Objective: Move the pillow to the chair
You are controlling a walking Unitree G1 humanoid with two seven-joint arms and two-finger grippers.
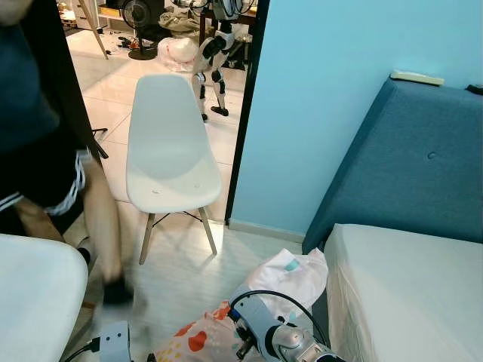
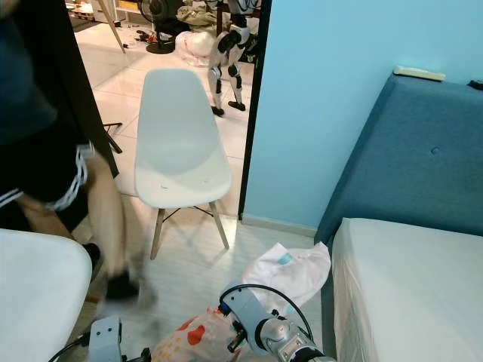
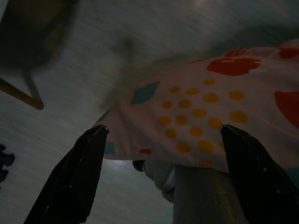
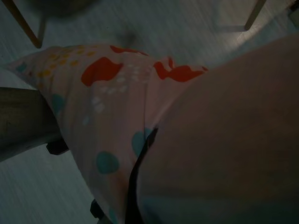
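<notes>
The pillow [image 1: 198, 339] is pale pink with red, yellow and teal spots. It hangs low over the floor at the bottom of the eye views, between my left arm [image 1: 113, 343] and my right arm [image 1: 275, 335]. My left gripper [image 3: 164, 128] is open, its two fingertips spread wide above the pillow. My right gripper [image 4: 140, 186] lies pressed against the pillow [image 4: 107, 93], mostly hidden by the cloth. The white shell chair [image 1: 170, 143] with wooden legs stands ahead and slightly left, its seat bare.
A person [image 1: 45, 166] in dark shorts stands close on the left, beside the chair. The other end of the pillow is by the blue bed [image 1: 407, 166] with its white mattress [image 1: 407, 286]. A blue wall [image 1: 332, 90] rises on the right. A second white chair stands at lower left.
</notes>
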